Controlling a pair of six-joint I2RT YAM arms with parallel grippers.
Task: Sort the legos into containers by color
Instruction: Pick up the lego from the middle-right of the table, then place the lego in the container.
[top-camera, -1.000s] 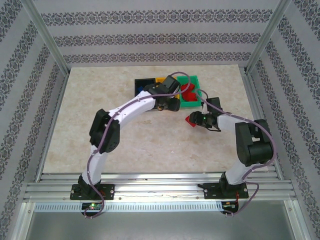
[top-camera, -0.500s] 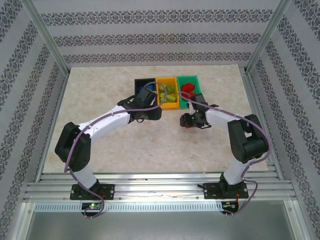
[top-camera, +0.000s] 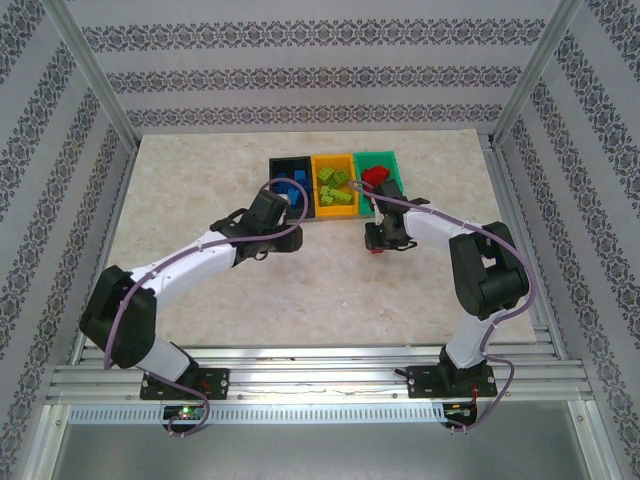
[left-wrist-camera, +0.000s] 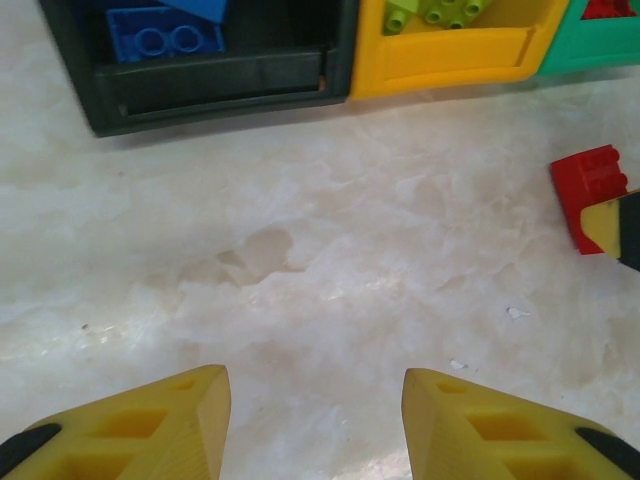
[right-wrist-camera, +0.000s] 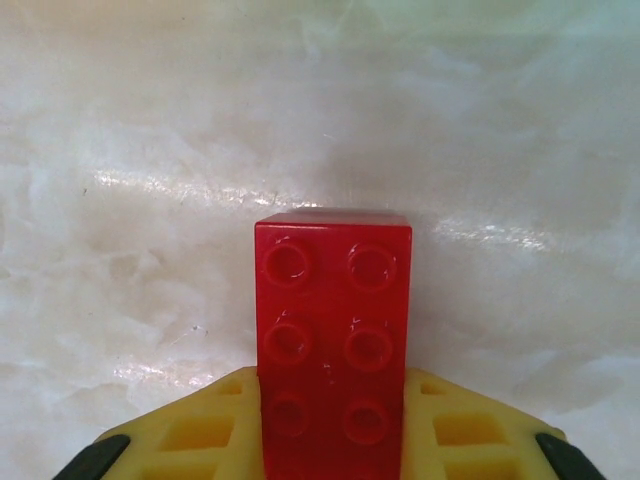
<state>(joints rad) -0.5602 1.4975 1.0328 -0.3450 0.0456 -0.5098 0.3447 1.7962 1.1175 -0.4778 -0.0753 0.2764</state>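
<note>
Right now your right gripper (right-wrist-camera: 332, 388) is clamped on a red lego (right-wrist-camera: 332, 300) down at the desk (right-wrist-camera: 150, 120) near the green container (top-camera: 393, 159), while your left gripper (left-wrist-camera: 312, 385) hangs half-open, holding nothing, before the black container (left-wrist-camera: 220, 85).

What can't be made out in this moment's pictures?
- Near end of the red brick: right wrist view, cut off by the bottom edge, between the right gripper fingers.
- Contents of the black bin, yellow bin and green bin: left wrist view, cut off by the top edge.
- Number of bricks per bin: top view, too small.
</note>
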